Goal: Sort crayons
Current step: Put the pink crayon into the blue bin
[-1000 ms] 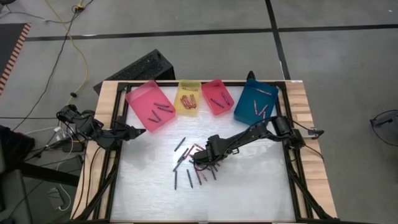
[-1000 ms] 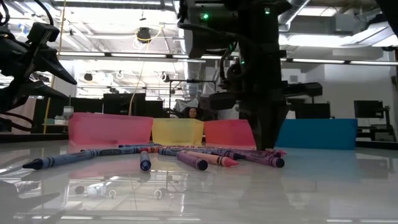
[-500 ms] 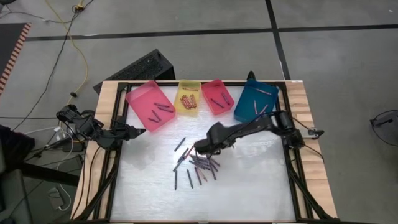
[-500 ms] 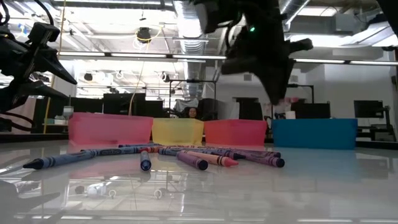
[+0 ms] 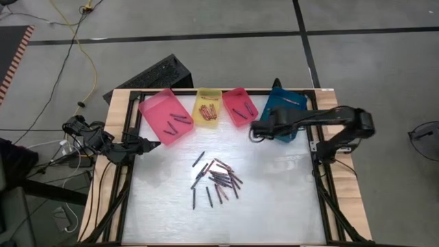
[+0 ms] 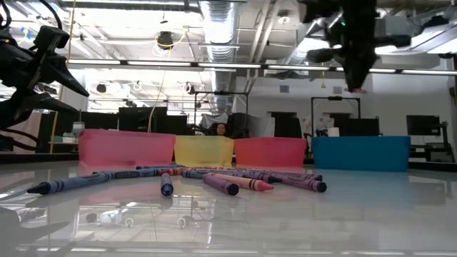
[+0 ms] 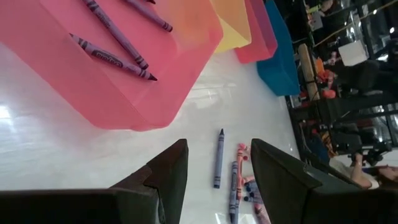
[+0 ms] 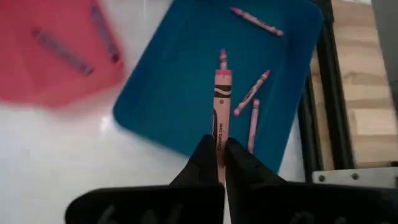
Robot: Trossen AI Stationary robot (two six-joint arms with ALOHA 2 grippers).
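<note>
- Trouble could come if the right gripper (image 8: 219, 163) lets go too soon. It is pinching a pink crayon (image 8: 221, 102) by one end, up in the air at the near edge of the blue tray (image 5: 273, 118).
- Dropped there, the crayon might hit the rim and roll onto the surface (image 5: 274, 206).
- More crayons (image 5: 218, 180) lie in a loose pile mid-surface.
- Left gripper (image 7: 214, 167) waits by the pink tray (image 5: 156, 113), spread and empty.
</note>
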